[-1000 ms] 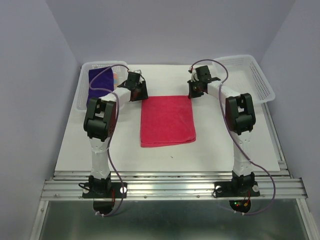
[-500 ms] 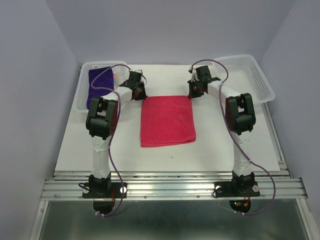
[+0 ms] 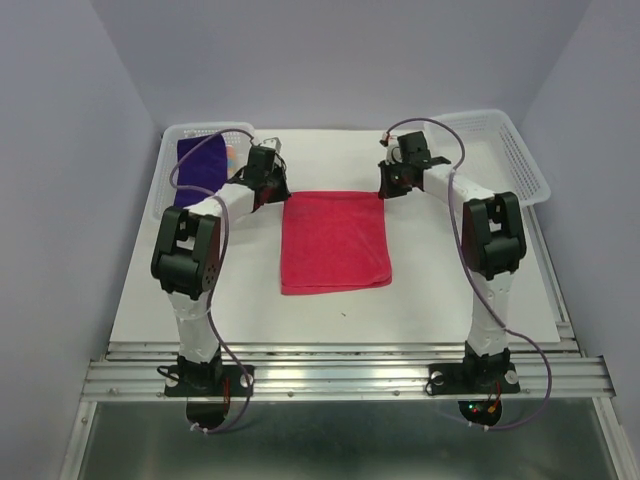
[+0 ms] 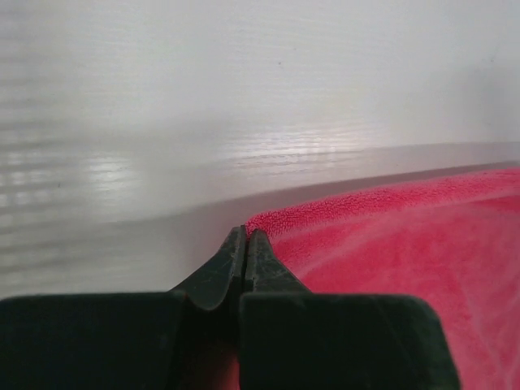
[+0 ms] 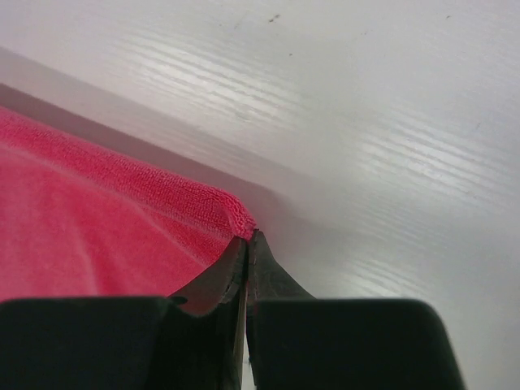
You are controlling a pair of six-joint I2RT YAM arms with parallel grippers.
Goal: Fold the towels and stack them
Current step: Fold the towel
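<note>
A: Quick one. Where's the hot pink towel?

B: Middle of the white surface. It's folded into a rectangle, long side running near to far.

A: Left claw?

B: At the towel's far-left corner. The two halves are pressed together with no gap, and the corner is pinched between them (some red also shows lower down between the black fingers in the left wrist view).

A: Right claw?

B: Mirror of that, at the towel's far-right corner. It's clamped tight on the rounded corner fold, with the tip right at the terry edge.

A: Is the towel flat?

B: Mostly. Both wrist views show a dark shadow band on the surface just beyond the far edge, so that edge looks slightly raised at the corners. The near edge lies flat in the top view, a bit wavy at the near-right corner.

A: Other towels?

B: The purple towel is well off the pink towel's far-left corner, inside the left basket. A small bit of pastel cloth peeks out beside it, toward the pink towel. It's too small to tell the pattern.

A: Anything on the other side?

B: The right basket, white and perforated, is off the pink towel's far-right corner and tilted at the surface's edge. I can't tell what's in it.

A: Arms?

B: Both reach forward from the near edge, one along each long side of the pink towel.
</note>
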